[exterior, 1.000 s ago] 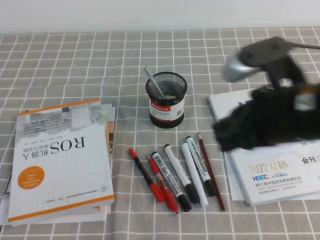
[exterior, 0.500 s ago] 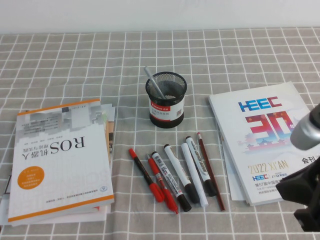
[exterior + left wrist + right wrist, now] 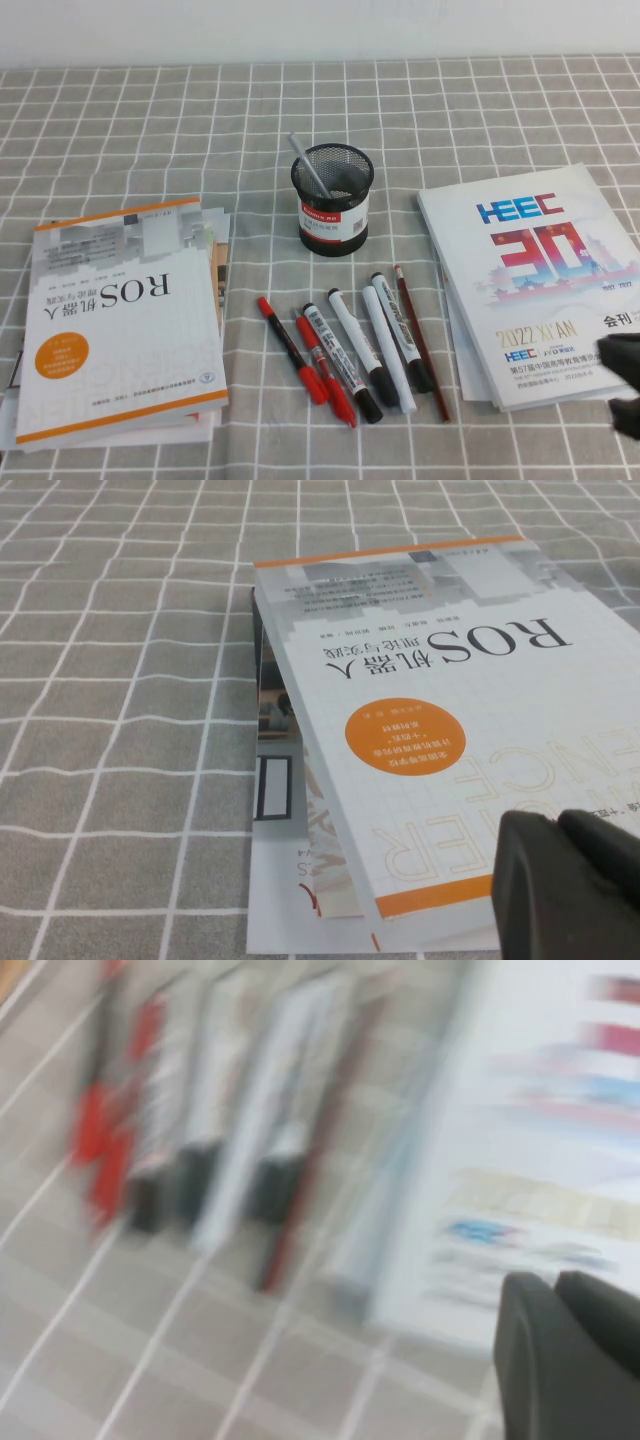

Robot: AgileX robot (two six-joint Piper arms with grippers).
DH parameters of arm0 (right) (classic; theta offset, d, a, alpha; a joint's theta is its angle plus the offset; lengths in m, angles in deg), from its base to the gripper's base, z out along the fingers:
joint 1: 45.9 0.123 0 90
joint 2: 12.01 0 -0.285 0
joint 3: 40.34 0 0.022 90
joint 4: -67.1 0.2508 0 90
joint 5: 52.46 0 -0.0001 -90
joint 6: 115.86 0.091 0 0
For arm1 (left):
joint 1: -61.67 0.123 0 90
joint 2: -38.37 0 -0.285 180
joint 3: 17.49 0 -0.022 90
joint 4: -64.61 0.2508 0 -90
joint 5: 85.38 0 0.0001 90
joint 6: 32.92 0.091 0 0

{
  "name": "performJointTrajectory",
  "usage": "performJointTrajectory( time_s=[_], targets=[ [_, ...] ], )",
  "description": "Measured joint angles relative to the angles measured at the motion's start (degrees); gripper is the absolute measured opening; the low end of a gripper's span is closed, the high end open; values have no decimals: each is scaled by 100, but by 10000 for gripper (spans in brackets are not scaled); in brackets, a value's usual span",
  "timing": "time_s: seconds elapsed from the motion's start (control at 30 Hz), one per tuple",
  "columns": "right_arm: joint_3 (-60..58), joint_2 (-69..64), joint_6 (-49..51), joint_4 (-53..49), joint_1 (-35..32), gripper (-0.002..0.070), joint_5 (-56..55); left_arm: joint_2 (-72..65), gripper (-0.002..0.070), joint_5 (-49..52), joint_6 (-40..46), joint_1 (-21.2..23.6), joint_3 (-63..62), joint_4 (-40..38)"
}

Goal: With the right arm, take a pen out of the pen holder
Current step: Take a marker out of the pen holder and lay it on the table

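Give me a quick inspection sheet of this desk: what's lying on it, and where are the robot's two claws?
Surface: grey checked cloth, lightly creased.
Job's things: black mesh pen holder upright at centre; one grey pen leaning inside.
Clutter: row of pens and markers lying in front of the holder; ROS book on a stack of papers, left; HEEC booklets, right.
Grippers: right gripper shut, empty, at the table's near right edge by the booklets; left gripper shut, empty, in front of the ROS book.
Cables: nothing seen.
Surroundings: plain pale wall behind the table.
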Motion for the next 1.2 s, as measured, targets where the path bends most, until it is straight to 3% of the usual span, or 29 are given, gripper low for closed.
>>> performJointTrajectory(
  time_s=[0.2,0.53,0.83,1.2],
  targets=[
    [-1081,1453,0,477,-1215,-13,-944,0,-3,0,0,0,0,0],
    [-2118,3412,0,580,-2452,-12,-1015,0,-3,0,0,0,0,0],
    [-3044,4957,-436,242,-2557,-12,-1087,0,-3,0,0,0,0,0],
    [-3082,5052,-574,70,-2571,-12,-332,0,-3,0,0,0,0,0]
  ],
)
